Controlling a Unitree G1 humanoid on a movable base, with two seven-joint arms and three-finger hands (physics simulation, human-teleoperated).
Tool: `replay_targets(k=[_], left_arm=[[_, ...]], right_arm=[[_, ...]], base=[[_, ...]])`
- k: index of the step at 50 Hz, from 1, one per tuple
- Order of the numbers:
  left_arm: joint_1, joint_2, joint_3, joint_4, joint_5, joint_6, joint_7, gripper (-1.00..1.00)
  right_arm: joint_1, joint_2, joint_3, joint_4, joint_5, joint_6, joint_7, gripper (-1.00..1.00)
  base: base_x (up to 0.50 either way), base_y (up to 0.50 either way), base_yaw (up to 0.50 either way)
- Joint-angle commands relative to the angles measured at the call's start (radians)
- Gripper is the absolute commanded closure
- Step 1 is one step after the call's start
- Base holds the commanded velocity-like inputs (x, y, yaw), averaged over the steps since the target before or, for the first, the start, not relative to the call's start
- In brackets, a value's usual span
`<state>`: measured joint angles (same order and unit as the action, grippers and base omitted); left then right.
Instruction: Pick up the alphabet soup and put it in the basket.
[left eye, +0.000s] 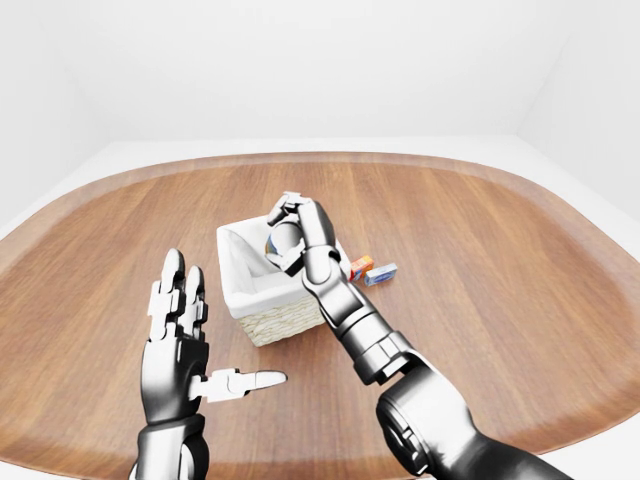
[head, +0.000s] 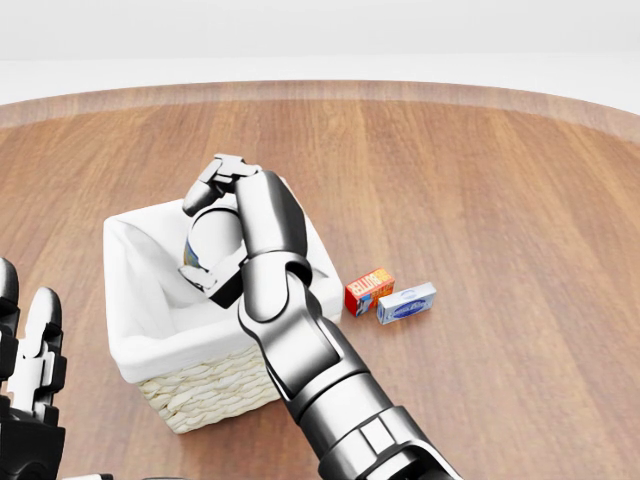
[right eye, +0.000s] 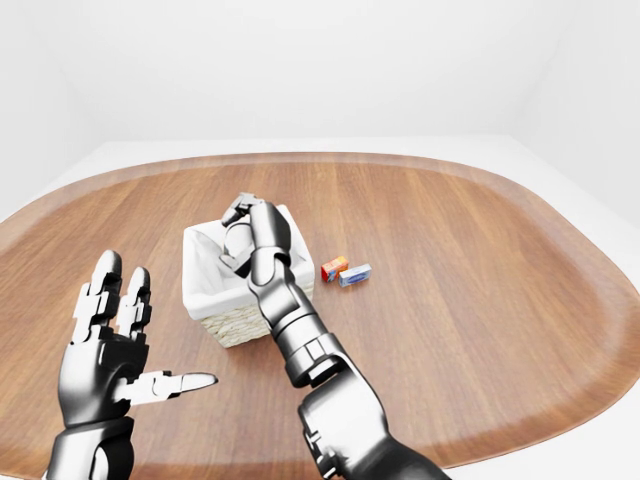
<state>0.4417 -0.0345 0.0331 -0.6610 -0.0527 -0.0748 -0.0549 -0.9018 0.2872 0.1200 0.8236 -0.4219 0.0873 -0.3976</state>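
Note:
The basket (head: 160, 385) is a woven box with a white lining, at the middle left of the head view. My right hand (head: 222, 232) is over its inside, fingers closed round the alphabet soup can (head: 203, 245), of which only a pale side and a strip of label show. The can is held within the basket's rim; I cannot tell whether it touches the bottom. My left hand (left eye: 190, 335) is open and empty, raised at the lower left of the left-eye view, apart from the basket (left eye: 262, 318).
A small red-orange box (head: 368, 291) and a blue-white box (head: 406, 303) lie on the wooden table (head: 500, 200) just right of the basket. The table's rounded edge runs across the top of the head view, with white floor beyond.

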Motion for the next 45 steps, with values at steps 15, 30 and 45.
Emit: replay_targets(k=[15,30,45], left_arm=[[0.015,-0.002,0.002,-0.012,-0.008,-0.003,-0.011,-1.0],[0.008,-0.003,0.003,-0.005,-0.008,0.0,-0.012,-1.0],[0.019,-0.002,0.0,-0.01,-0.01,-0.008,-0.014,-1.0]], right_arm=[[0.0,0.03,0.013,-0.004,-0.039,0.0,-0.039,1.0],[-0.015,0.03,0.009,0.053,-0.044,-0.02,-0.055,1.0],[-0.019,0.03,0.006,0.103,-0.048,-0.053,-0.074,1.0]], base=[[0.0,0.0,0.0],[0.0,0.0,0.0],[0.0,0.0,0.0]])
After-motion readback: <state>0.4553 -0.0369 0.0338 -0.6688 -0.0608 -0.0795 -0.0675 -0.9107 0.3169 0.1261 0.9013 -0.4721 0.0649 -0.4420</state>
